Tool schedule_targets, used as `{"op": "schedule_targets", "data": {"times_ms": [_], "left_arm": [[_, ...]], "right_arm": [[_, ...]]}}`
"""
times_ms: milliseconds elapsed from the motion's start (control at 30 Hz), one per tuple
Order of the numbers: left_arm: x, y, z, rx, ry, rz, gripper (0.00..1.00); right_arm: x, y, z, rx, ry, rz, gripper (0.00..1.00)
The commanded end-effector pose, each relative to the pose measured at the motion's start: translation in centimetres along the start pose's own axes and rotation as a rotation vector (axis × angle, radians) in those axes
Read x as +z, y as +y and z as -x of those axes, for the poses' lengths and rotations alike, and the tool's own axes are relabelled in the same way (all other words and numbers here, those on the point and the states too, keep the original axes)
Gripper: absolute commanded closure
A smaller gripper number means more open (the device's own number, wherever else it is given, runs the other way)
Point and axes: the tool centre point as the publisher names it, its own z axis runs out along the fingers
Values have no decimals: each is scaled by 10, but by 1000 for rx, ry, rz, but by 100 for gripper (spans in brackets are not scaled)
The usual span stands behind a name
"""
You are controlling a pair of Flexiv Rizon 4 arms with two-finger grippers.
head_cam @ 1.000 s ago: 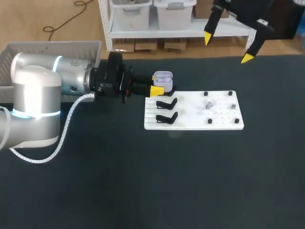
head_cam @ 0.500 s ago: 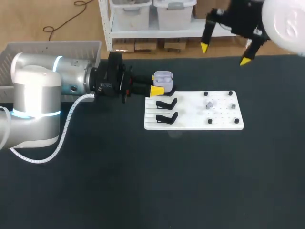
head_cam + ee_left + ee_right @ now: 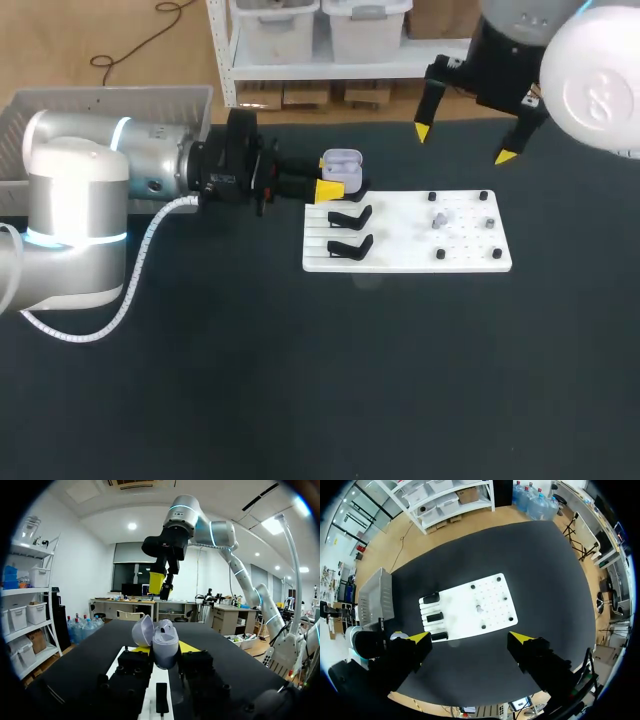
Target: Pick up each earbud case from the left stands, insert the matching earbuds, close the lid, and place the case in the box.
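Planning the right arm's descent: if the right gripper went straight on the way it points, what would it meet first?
Likely the white board, which lies ahead of the right gripper, framed by its open fingers; nothing shows in between, but depth is unclear.

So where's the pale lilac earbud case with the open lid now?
Head view, left of centre: the pale lilac open earbud case is held in the left gripper at the flat white board's far left corner, beyond two black stands.

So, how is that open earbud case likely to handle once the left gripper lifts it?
The earbud case looks small, hard and probably light. Its rounded glossy shell may slip or twist in the left gripper. The open lid probably flops on its hinge if jolted.
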Motion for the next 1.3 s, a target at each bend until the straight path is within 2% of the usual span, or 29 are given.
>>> {"op": "schedule_targets", "data": {"times_ms": [33,967,1100,1167,1300], "left_arm": [[0,0,-1,1,-1,0,100],[0,0,-1,1,-1,0,100],[0,0,-1,1,-1,0,100],[0,0,-1,1,-1,0,100],[0,0,-1,1,-1,0,100]], "right_arm": [[0,1,0,1,2,-2,0],[0,1,0,1,2,-2,0],[31,-8,0,-21,-11,-38,0],[46,-12,-4,-62,-39,-87,0],[67,-18,-8,-101,-65,-103,0]]}}
